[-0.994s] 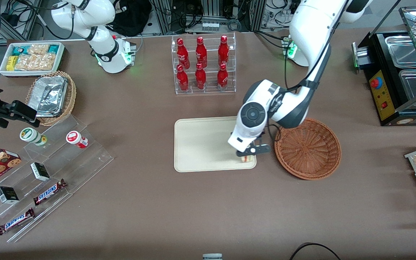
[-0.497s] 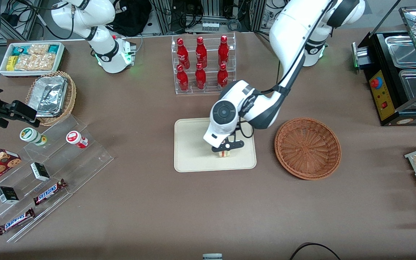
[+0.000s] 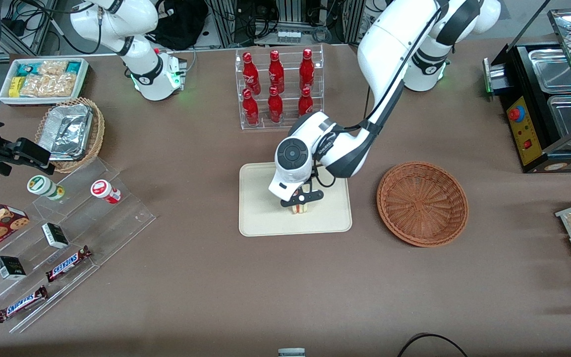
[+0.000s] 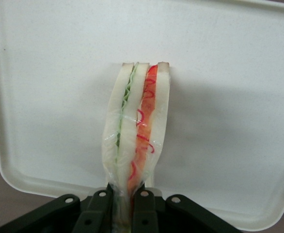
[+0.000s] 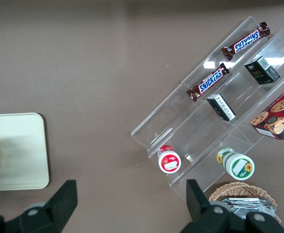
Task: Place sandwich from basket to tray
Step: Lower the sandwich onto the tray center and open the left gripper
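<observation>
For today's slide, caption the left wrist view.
Gripper shut on the sandwich, held over the tray.

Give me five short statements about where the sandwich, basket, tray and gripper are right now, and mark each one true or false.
1. The gripper is shut on the sandwich. True.
2. The sandwich lies in the basket. False: the basket holds nothing; the sandwich is over the tray.
3. The gripper is above the tray. True.
4. The tray stands farther from the front camera than the rack of red bottles. False: the tray is nearer.
5. The sandwich shows red and green filling. True.
</observation>
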